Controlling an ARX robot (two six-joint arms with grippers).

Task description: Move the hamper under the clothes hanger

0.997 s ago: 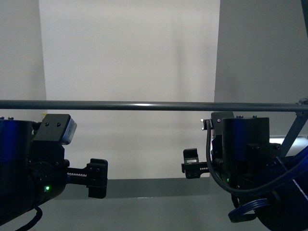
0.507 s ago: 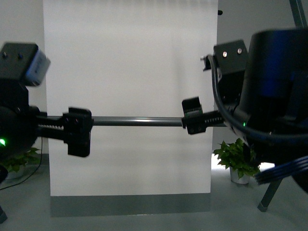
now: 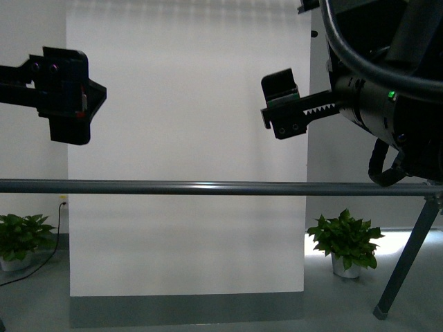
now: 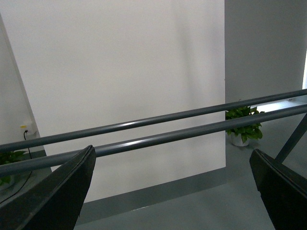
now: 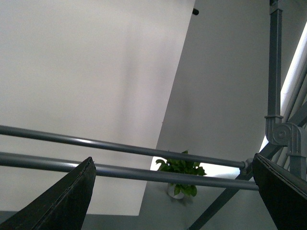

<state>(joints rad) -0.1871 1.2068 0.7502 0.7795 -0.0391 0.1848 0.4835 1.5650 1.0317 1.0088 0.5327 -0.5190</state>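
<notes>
Overhead, left gripper (image 3: 66, 93) and right gripper (image 3: 280, 104), both spread, clear above clothes hanger (image 3: 208, 187) bar.

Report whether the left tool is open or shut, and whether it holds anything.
Open and empty. In the left wrist view the fingers stand far apart, with only the clothes hanger bars and the wall showing between them.

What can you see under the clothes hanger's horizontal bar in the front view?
Under the clothes hanger bar: white panel, grey floor, two potted plants. No hamper shows; the floor nearest the camera is out of frame.
</notes>
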